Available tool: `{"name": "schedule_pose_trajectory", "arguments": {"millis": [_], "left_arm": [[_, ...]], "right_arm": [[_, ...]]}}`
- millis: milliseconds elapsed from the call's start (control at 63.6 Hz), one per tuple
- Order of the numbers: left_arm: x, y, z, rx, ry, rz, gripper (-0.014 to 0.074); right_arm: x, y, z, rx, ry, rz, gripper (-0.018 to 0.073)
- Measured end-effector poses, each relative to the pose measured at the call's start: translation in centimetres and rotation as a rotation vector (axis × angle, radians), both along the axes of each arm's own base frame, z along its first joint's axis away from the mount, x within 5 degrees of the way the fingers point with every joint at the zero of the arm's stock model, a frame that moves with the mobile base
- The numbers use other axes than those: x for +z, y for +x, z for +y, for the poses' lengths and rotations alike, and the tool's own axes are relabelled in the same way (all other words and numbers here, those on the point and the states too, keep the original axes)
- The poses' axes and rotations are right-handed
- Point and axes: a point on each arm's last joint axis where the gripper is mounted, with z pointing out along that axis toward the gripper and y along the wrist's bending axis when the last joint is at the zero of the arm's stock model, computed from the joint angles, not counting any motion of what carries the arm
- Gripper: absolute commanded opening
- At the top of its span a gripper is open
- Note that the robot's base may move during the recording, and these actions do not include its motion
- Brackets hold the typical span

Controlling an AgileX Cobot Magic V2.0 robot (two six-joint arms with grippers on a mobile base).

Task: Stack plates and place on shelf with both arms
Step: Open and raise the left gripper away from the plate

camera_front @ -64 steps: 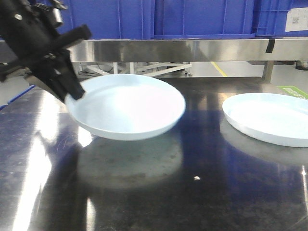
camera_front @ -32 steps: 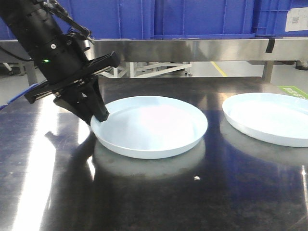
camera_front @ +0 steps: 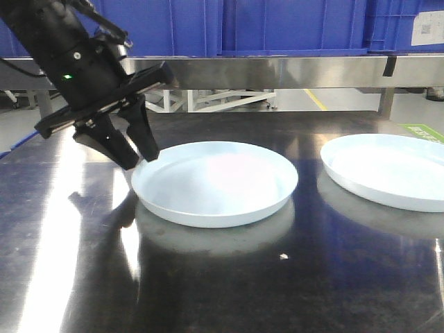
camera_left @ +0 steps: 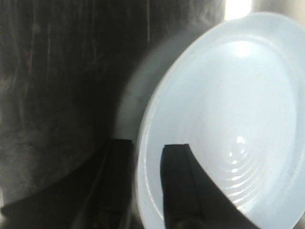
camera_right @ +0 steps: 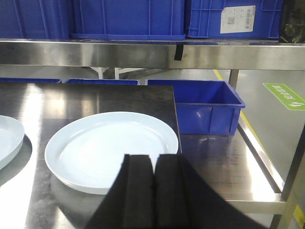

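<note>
On your table [camera_front: 208, 291], one plate [camera_front: 215, 184] sits centre, its twin [camera_front: 388, 170] at 3 o'clock (well apart), the shelf [camera_front: 277, 69] at 12.

I lose the right plate [camera_front: 388, 170] past the front view's right edge. On my left wrist view the left plate [camera_left: 228, 119] runs off right and bottom. The crate label [camera_right: 237, 18] is too small to read.

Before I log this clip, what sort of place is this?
Probably a factory or warehouse work area: a steel worktable, a steel rack loaded with blue plastic crates, and a yellow floor line with a green floor marking beyond.
</note>
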Motion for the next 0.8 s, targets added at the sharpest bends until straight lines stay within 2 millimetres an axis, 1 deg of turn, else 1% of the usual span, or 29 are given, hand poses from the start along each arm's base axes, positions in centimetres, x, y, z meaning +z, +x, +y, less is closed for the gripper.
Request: {"name": "schedule_pose_trajectory", "arguments": {"millis": [173,267,346,424,503,597,628,707,801], "left_arm": [[1.1,-0.3,0.1,-0.017,0.015,-0.041,0.0310],[2.1,-0.7,0.1,-0.035,0.039,-0.095,0.0310],[3.3,-1.4,0.3,-0.041,0.057,-0.180,0.0310],[4.4,-2.6,0.5,-0.038,0.069,-0.281,0.0309],[4.9,-3.9,0.9,-0.037,0.080,-0.358,0.0309],[5.3,-5.4,1.7,-0.031,0.094,-0.442,0.0306],[5.1,-5.9,2.1,-0.026,0.100,-0.458,0.0298],[5.5,-7.4,3.0,-0.003,0.091,-0.533,0.0251],[5.4,-9.1,4.0,0.007,0.094,-0.606,0.0160]], "right_arm": [[0.0,0.0,0.0,0.000,0.000,0.000,0.0049],[0.0,0.0,0.0,0.000,0.000,0.000,0.0049],[0.0,0.0,0.0,0.000,0.000,0.000,0.0049],[0.0,0.0,0.0,0.000,0.000,0.000,0.0049],[0.0,0.0,0.0,0.000,0.000,0.000,0.0049],[0.0,0.0,0.0,0.000,0.000,0.000,0.0049],[0.0,0.0,0.0,0.000,0.000,0.000,0.0049],[0.0,0.0,0.0,0.000,0.000,0.000,0.0049],[0.0,0.0,0.0,0.000,0.000,0.000,0.0049]]}}
